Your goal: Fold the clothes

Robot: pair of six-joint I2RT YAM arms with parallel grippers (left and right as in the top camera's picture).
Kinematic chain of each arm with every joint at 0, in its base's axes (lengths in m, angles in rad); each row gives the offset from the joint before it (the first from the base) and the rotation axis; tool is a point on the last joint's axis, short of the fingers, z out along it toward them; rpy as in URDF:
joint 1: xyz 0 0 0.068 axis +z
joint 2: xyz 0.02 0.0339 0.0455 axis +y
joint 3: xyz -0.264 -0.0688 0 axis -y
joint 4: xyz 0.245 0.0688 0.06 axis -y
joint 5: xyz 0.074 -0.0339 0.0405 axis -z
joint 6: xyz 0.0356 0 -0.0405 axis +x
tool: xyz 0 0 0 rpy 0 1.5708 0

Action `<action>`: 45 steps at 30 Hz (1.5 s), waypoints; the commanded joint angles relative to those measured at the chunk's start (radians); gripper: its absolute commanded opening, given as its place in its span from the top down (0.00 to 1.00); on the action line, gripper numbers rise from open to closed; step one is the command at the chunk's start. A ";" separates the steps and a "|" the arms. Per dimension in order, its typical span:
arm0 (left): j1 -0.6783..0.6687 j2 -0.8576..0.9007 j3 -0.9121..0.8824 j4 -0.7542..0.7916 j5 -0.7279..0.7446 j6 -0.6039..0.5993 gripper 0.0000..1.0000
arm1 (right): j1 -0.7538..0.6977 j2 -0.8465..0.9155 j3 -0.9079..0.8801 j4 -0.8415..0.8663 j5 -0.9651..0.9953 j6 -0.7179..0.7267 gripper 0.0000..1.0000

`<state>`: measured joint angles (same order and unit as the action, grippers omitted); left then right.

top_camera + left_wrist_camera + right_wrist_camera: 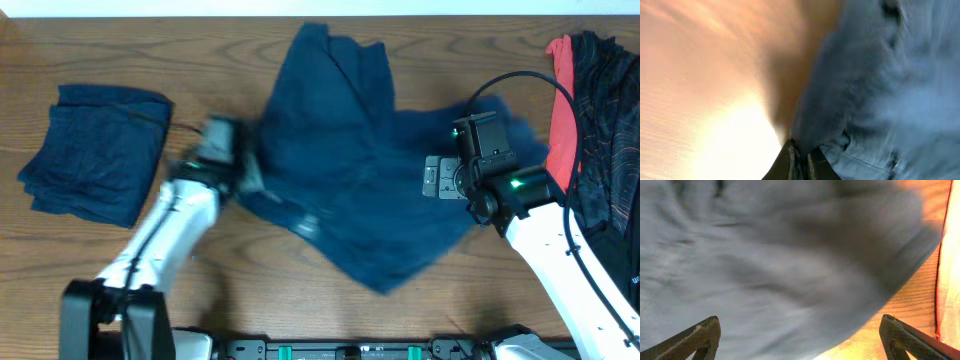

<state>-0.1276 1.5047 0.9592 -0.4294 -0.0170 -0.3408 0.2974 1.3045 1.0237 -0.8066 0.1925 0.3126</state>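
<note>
Starting from the left gripper [800,152], its two fingers are seen close together at the left edge of the blue shorts [350,170]. The view is blurry, so it cannot be told if cloth is pinched. The right gripper [799,322] is held wide open well above the right side. The shorts are spread across the middle of the table [230,60], between both arms, so the cloth lies rightward of the left gripper, likely the one nearer an edge.

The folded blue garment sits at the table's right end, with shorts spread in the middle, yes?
No: the folded blue garment sits at the table's left end, per the overhead view. The shorts are spread in the middle.
</note>
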 commanded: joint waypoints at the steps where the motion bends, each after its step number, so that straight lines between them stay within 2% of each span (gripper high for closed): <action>1: 0.092 -0.022 0.105 -0.004 -0.047 0.045 0.53 | -0.005 -0.004 0.003 -0.002 0.014 0.031 0.01; 2: 0.114 -0.022 0.127 -0.023 0.003 0.044 0.42 | -0.005 -0.004 0.003 -0.002 0.014 0.031 0.01; 3: 0.127 -0.022 0.140 -0.048 0.062 0.041 0.36 | -0.005 -0.004 0.003 -0.002 0.014 0.031 0.01; 6: 0.137 -0.022 0.148 -0.142 0.315 0.022 0.25 | -0.005 -0.004 0.003 -0.001 0.020 0.034 0.01; 8: 0.124 -0.021 0.146 -0.240 0.430 0.022 0.22 | -0.005 -0.004 0.003 0.001 0.029 0.048 0.01; 13: 0.047 -0.020 0.141 -0.536 0.474 0.022 0.22 | -0.005 -0.004 0.003 0.002 0.040 0.050 0.01; 17: -0.045 -0.020 0.108 -0.634 0.474 0.022 0.41 | -0.005 -0.004 0.003 0.002 0.047 0.050 0.01; 19: -0.089 -0.020 0.079 -0.633 0.473 0.010 0.47 | -0.005 -0.004 0.003 0.002 0.047 0.053 0.01; 23: -0.148 -0.020 0.003 -0.560 0.473 -0.078 0.48 | -0.005 -0.004 0.003 -0.007 0.047 0.058 0.01; 28: -0.151 -0.020 -0.130 -0.351 0.446 -0.222 0.48 | -0.005 -0.004 0.003 -0.027 0.048 0.057 0.01; 33: -0.151 -0.015 -0.196 -0.165 0.394 -0.241 0.48 | -0.005 -0.004 0.003 -0.027 0.047 0.058 0.01; 37: -0.151 -0.005 -0.212 -0.142 0.314 -0.288 0.48 | -0.005 -0.004 0.003 -0.028 0.047 0.058 0.01; 45: -0.152 0.019 -0.217 -0.095 0.312 -0.346 0.48 | -0.005 -0.004 0.003 -0.027 0.047 0.058 0.01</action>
<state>-0.2817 1.5063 0.7563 -0.5316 0.3218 -0.6468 0.2974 1.3045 1.0237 -0.8337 0.2222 0.3561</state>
